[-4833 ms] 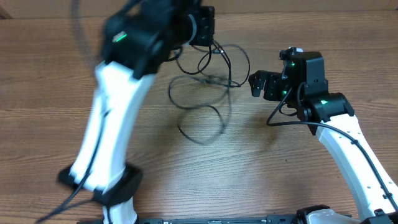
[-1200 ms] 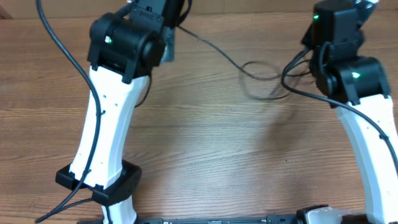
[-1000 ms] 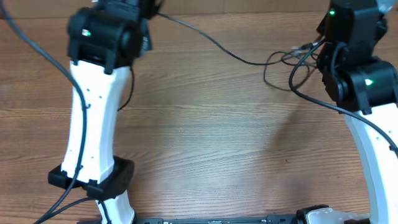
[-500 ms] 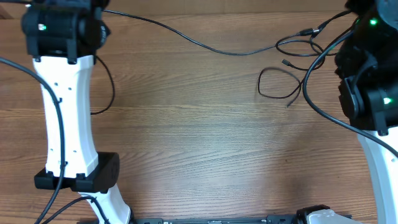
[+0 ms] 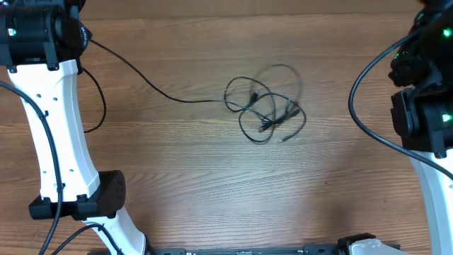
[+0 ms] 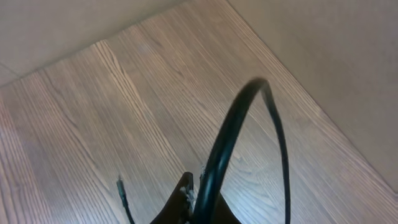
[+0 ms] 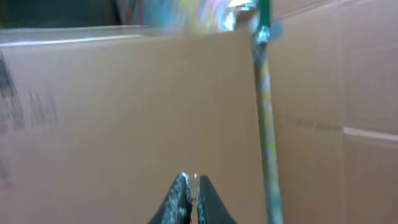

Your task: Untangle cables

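The cables [image 5: 267, 112] lie knotted mid-surface [image 5: 212, 191], with one strand [image 5: 141, 81] running off to the left arm [image 5: 49, 134]. The left claw [image 6: 188, 198] is shut, likely on that strand; the right claw [image 7: 193, 194] is pressed together and empty. Risk: pulling that strand with nothing anchoring the knot would likely cinch it or drag the bundle.

Robot arms: 2, left arm [image 5: 53, 127] and right arm [image 5: 425, 106]. Table [image 5: 212, 184]: 1. Thin black cables [image 5: 265, 110]: 1 tangle, strand count indeterminable.
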Robot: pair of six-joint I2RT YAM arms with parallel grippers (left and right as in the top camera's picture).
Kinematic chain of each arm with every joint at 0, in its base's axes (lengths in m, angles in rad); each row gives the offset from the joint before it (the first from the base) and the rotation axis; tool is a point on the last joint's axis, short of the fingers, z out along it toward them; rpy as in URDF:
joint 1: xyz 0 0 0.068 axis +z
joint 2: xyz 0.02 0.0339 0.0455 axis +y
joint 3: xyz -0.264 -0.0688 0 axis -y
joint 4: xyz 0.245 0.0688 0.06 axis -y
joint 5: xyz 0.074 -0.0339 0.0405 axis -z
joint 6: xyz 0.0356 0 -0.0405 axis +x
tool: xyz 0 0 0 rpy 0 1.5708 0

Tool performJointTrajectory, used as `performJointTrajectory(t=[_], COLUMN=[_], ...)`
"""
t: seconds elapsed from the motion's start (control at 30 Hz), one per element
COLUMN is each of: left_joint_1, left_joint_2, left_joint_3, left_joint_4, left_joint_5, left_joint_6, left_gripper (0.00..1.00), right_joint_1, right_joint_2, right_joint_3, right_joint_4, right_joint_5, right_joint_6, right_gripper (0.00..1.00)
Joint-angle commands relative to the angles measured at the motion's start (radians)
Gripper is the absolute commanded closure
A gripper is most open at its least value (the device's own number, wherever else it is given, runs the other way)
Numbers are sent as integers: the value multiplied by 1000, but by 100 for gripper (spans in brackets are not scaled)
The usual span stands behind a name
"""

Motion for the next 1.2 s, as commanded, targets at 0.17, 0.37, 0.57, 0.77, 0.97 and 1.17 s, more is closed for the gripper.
performJointTrajectory(t=[0.17,0.37,0.57,0.77,0.97,1.17], left_joint_1=[-16,-45,-103,-180,-254,-330], left_joint_2=[-6,-3,11,92,241,394], left_joint_3=[3,3,3,3,3,3], left_joint_4=[11,19,67,93,112,153], left_joint_5=[192,416,590,732,790,807], left_joint_6=[84,264,441,643,773,876], left_gripper=[96,55,41,36,34,27], right_joint_1=[-3,-3,-3,-4,-5,-5], right_joint_2=[4,64,128,140,140,140], right_joint_3=[18,18,18,18,18,18], right_joint_4=[-540,-758,-854,-884,-893,-908], right_joint_5=[-345,-706,-799,-798,-799,-799], right_joint_6=[93,107,108,203,261,268], right_gripper=[47,20,11,10,7,7])
